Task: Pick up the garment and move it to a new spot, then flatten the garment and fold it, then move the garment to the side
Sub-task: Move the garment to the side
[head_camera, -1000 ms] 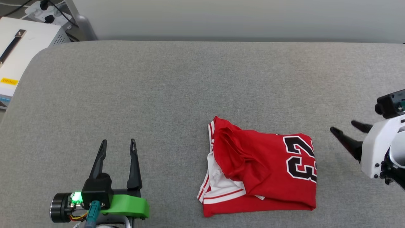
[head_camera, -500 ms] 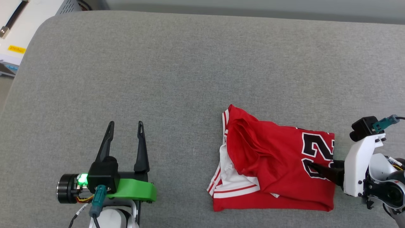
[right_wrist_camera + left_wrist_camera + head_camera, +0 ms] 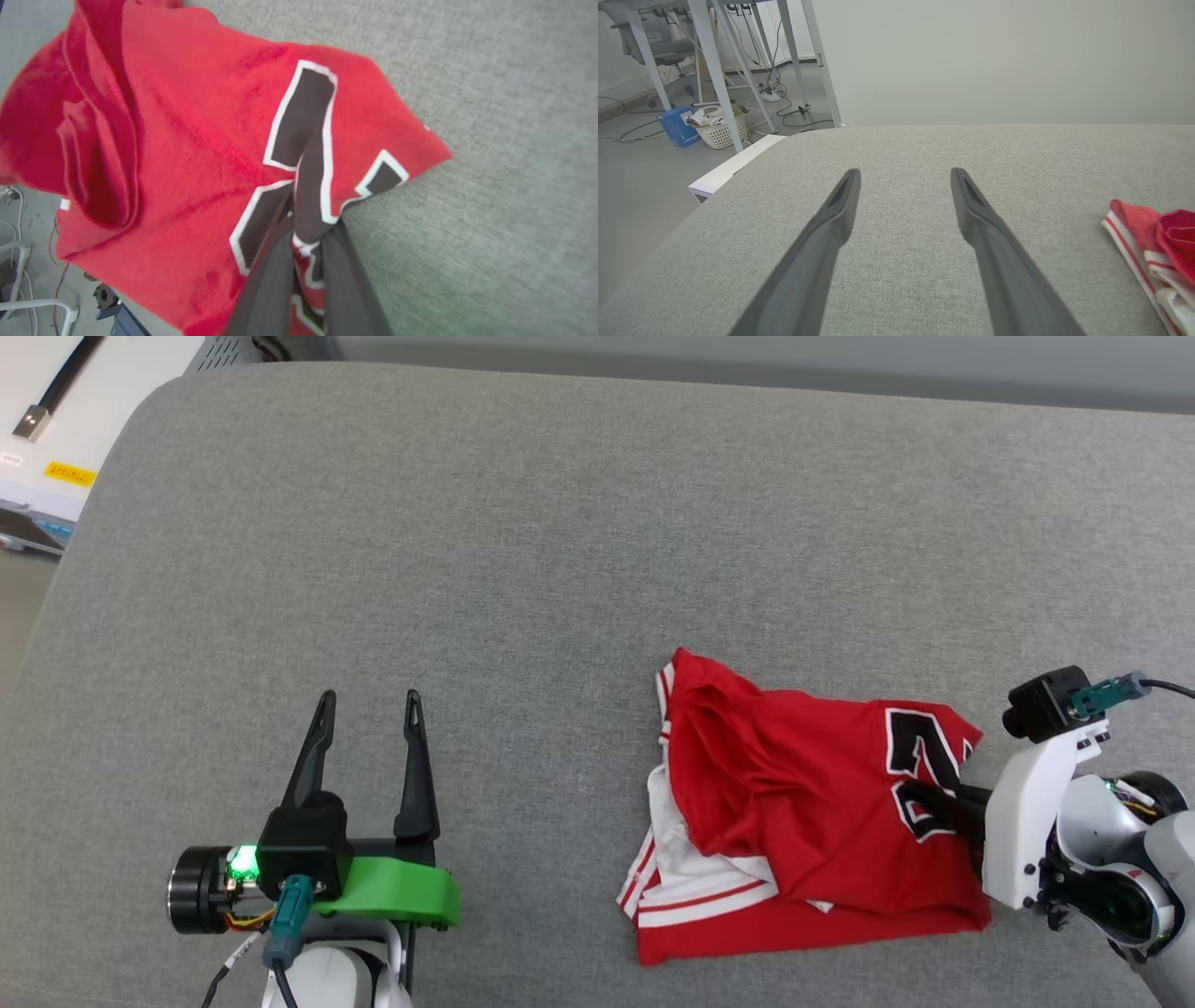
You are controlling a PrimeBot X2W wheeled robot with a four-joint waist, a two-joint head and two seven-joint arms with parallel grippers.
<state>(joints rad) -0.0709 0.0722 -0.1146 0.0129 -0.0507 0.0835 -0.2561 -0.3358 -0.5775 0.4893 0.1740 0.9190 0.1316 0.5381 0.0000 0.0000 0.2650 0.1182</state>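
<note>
Near-right on the grey table (image 3: pixel 467 569) lies the bunched red garment (image 3: pixel 794 793), its numbered edge pinched by the right gripper (image 3: pixel 929 800), jaws closed on cloth, likely for carrying off; left gripper (image 3: pixel 369 698) waits well apart, jaws wide, empty.

The garment (image 3: pixel 794 803) was bright red. At the tips of the right pincer (image 3: pixel 920 798) it had big black numbers (image 3: pixel 913 747) with white edges. On its side far from that pincer it showed white cloth (image 3: pixel 691 877) with red stripes. That pincer's fingers (image 3: pixel 343 280) were dark grey and its mount (image 3: pixel 1022 821) was white. The left pincer (image 3: pixel 369 698) had black fingers, a green part (image 3: pixel 397 896) and a green light (image 3: pixel 245 861) behind them. The cushion (image 3: pixel 560 523) under both was plain grey.
</note>
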